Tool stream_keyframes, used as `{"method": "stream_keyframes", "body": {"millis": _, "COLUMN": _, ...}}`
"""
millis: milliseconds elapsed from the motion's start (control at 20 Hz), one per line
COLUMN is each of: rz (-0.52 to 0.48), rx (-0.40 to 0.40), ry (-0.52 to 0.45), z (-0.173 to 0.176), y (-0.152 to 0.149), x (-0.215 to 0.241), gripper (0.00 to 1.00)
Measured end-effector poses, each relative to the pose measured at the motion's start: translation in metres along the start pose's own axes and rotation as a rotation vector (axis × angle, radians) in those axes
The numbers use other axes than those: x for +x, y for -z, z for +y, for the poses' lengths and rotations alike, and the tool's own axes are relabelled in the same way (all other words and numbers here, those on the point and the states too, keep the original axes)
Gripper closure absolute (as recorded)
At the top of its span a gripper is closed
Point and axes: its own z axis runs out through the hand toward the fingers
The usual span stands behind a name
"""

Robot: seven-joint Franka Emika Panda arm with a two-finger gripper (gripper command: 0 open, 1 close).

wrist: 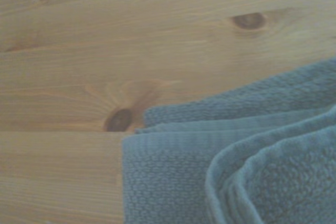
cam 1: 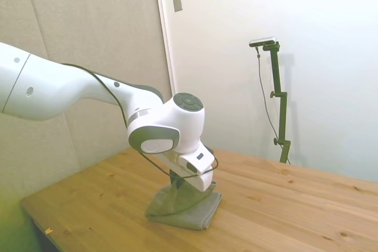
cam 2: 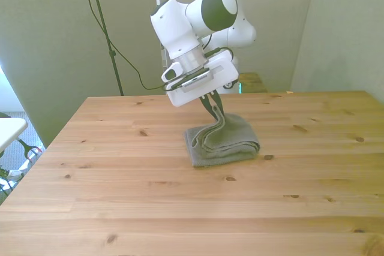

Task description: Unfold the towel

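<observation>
presently folded in thick layers: towel (cam 2: 223,140), grey-olive terry, lying mid-table (cam 2: 120,178), one upper edge drawn up into a peak. soft and limp, probably light; likely to sag and drag its lower layers along; best taken at a stitched hem corner of the top layer only. gripper (cam 2: 213,107) pressed together on that raised fold, pinching cloth. hems and looped weave clear in wrist view (wrist: 220,182). no brands, labels or writing legible anywhere.

glossy white arm (cam 1: 88,90) with grey joint bands, black cable (cam 1: 112,95) looped alongside.
</observation>
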Motion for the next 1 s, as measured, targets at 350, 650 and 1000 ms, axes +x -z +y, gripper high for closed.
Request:
{"method": "stream_keyframes", "body": {"millis": 350, "rz": -0.025, "rx": 0.021, "ry": 0.074, "z": -0.047, "y": -0.015, "x": -0.03, "gripper": 1.0}}
{"method": "stream_keyframes", "body": {"millis": 650, "rz": -0.034, "rx": 0.025, "ry": 0.162, "z": -0.098, "y": -0.032, "x": -0.059, "gripper": 1.0}}
{"method": "stream_keyframes", "body": {"millis": 1000, "rz": -0.034, "rx": 0.032, "ry": 0.192, "z": -0.155, "y": -0.055, "x": -0.054, "gripper": 1.0}}
